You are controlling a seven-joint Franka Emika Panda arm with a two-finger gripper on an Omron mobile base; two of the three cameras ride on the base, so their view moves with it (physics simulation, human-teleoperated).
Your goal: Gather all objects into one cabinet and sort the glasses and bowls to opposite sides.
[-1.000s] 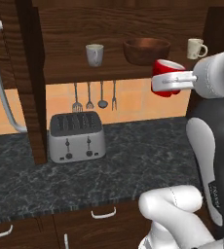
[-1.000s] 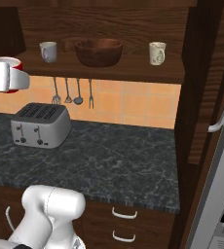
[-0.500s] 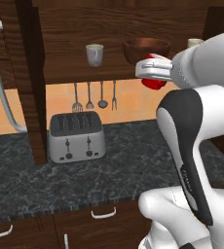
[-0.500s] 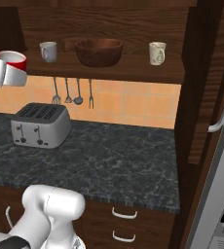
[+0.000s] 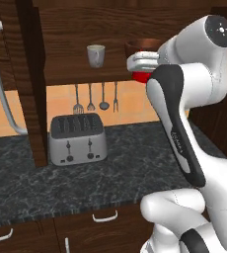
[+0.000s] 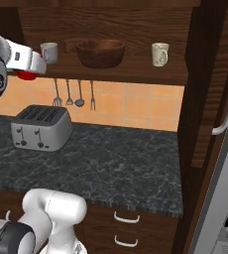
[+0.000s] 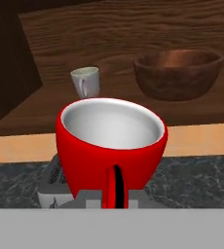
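I have the tool (image 6: 36, 67) clenched on the red cup (image 7: 111, 148), carried upright in the air in front of the cabinet's (image 6: 136, 20) thick wooden shelf board (image 6: 131, 75), at about the level of its front edge. From the hand camera, the grey cup (image 7: 86, 81) stands on the shelf at about 11 o'clock of the red cup, and the wooden bowl (image 7: 178, 73) at about 1 o'clock, both beyond it. In the right base view the cream mug (image 6: 160, 53) sits at 3 o'clock of the bowl, well apart from the grey cup. Below, the silver toaster (image 5: 77, 140) rests on the dark tabletop (image 6: 116, 163), with metal utensils (image 5: 95, 98) hanging above it.
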